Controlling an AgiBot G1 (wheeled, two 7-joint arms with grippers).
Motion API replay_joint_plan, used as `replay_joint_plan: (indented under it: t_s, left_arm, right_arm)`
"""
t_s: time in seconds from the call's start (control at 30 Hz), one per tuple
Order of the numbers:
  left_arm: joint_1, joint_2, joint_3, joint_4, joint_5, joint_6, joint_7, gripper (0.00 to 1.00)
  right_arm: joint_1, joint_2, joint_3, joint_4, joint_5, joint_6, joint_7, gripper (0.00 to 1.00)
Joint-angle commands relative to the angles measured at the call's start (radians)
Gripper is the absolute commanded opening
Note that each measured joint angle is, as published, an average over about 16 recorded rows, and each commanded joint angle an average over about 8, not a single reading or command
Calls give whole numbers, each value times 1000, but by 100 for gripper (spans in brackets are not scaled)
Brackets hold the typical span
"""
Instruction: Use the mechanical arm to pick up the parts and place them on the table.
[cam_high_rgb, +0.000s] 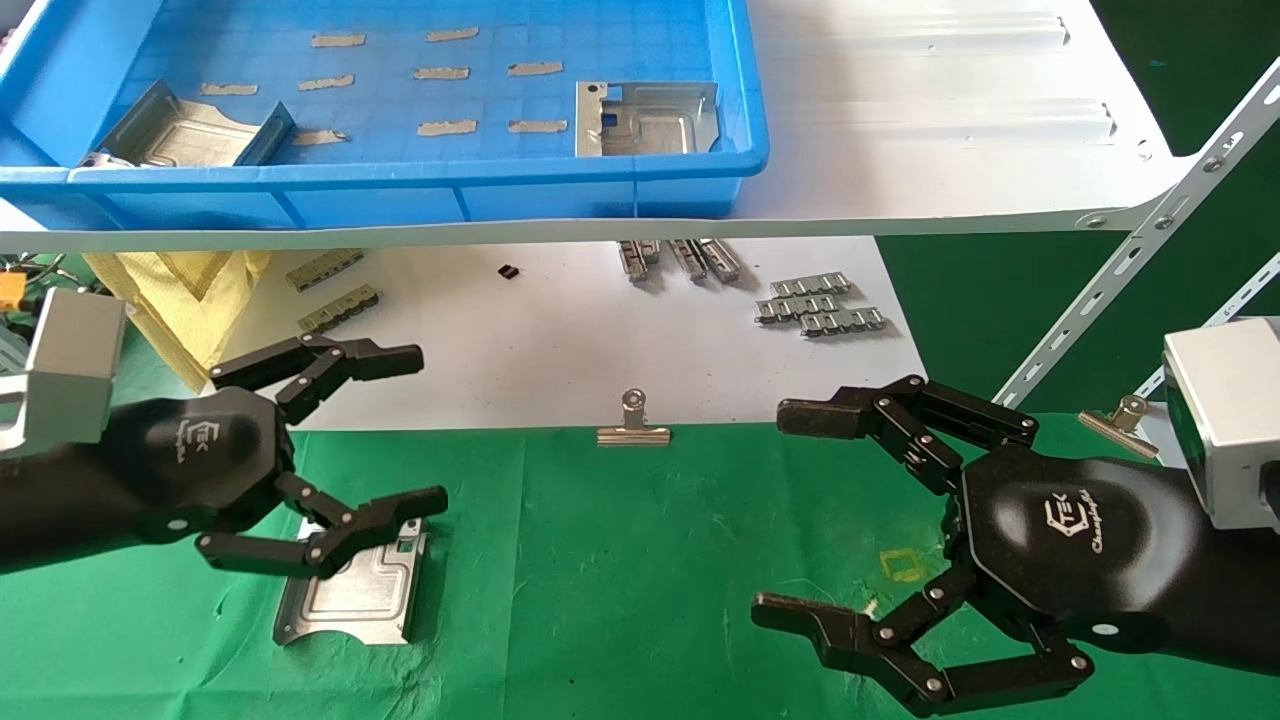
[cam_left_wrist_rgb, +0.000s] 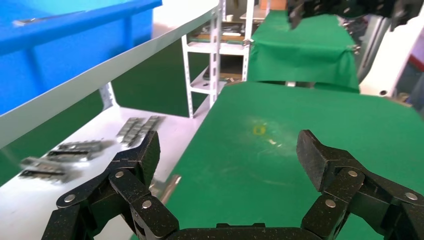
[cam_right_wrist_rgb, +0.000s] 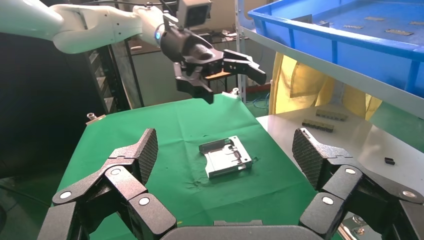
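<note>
Left claw (cam_high_rgb: 425, 430): fingers spread apart, holding nothing, raised above the green surface (cam_high_rgb: 620, 580) at its left side. Lower finger (cam_high_rgb: 380, 515) overlaps, in head view, the far edge of one silver part (cam_high_rgb: 355, 595); right wrist view shows that claw (cam_right_wrist_rgb: 235, 77) well above the part (cam_right_wrist_rgb: 226, 157).

Part on surface: lying flat on green cloth, left of centre, near the white sheet's (cam_high_rgb: 560, 330) edge.

Right claw (cam_high_rgb: 790, 515): spread wide, empty, over the surface's right side beside a yellow square mark (cam_high_rgb: 905, 565).

Open green room between claws, bare through the middle.

Binder clip (cam_high_rgb: 633, 425): on the surface's far edge.

Blue tray (cam_high_rgb: 420, 190) on white shelf board (cam_high_rgb: 950, 150), far side: two more parts inside, one at left (cam_high_rgb: 190, 135), one at right wall (cam_high_rgb: 648, 118).

Grey ridged strips (cam_high_rgb: 815, 305): on white sheet.
</note>
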Motion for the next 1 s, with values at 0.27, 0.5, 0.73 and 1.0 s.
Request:
replay_joint_plan:
  t_s: [0.27,0.5,0.73,1.0]
  left_arm:
    - [78,-30,-64,-171,-25,-16,-101,100]
    - [139,-54,-115,-306,-45,-29,-181,100]
    - [192,-73,-158,-421,-63,-40,-247,100]
    - [206,-79,-170,-451,-69,-43,-259,100]
  right_arm:
    - [0,0,0,0,0,0,0,100]
    - [0,0,0,0,0,0,0,100]
    - [0,0,0,0,0,0,0,100]
    - [0,0,0,0,0,0,0,100]
